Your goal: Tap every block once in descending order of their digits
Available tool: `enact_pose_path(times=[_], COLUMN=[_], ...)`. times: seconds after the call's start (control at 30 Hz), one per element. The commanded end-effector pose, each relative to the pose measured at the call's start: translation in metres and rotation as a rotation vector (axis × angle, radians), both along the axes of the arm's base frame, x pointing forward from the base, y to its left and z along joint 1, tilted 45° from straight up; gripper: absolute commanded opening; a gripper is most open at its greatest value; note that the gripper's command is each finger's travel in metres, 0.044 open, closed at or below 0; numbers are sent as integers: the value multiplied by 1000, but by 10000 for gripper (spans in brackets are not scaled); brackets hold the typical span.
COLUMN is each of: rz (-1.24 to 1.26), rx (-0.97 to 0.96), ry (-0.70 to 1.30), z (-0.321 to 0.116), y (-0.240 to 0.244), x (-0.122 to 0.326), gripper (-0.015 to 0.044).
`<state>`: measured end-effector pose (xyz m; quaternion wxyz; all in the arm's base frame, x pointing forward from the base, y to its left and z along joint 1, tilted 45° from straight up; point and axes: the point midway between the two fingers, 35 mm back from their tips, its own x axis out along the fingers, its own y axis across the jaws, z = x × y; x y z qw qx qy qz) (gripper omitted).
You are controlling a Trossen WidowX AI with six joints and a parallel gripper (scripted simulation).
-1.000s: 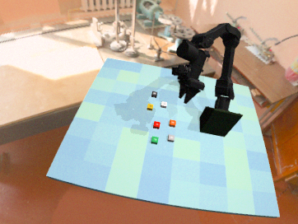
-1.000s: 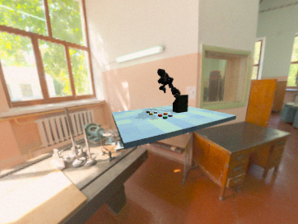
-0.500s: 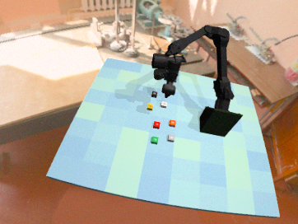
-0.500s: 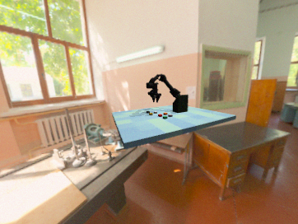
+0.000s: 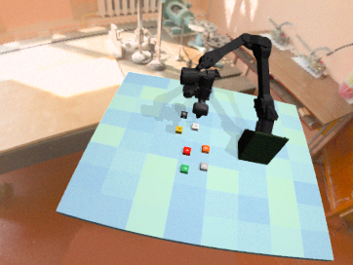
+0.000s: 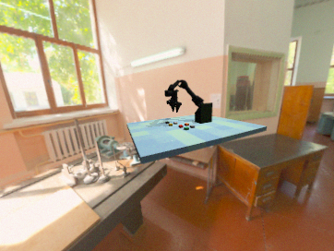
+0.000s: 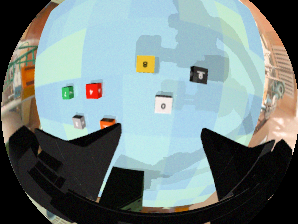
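Seven blocks (image 5: 186, 151) (image 6: 181, 125) (image 7: 94, 91) lie below the open tool (image 5: 200, 109) (image 6: 175, 111) (image 7: 162, 131).

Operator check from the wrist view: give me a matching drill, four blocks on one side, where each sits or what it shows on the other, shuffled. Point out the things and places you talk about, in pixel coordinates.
Blocks:
1. yellow block (image 5: 179, 130) (image 7: 145, 64)
2. white block (image 5: 195, 127) (image 7: 163, 104)
3. green block (image 5: 184, 169) (image 7: 67, 92)
4. orange block (image 5: 206, 149) (image 7: 107, 123)

Wrist view:
A. shows a 0
B. farthest left of all the blocks
C. lowest block, partly behind a gripper finger
D. highest block in the picture

Pairs: 1-D, 2-A, 3-B, 4-C
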<state>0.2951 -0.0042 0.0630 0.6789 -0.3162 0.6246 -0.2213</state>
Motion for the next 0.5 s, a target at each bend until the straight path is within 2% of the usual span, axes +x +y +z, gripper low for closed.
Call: enact_pose_path(times=[0.0, 0.17, 0.33, 0.47], rz=[2, 2, 7, 2], rx=[-7, -5, 14, 2], ry=[3, 3, 8, 7], z=[1, -2, -54, -86], y=[-1, 1, 51, 73], x=[0, -1, -40, -78], gripper=[400, 400, 400, 400])
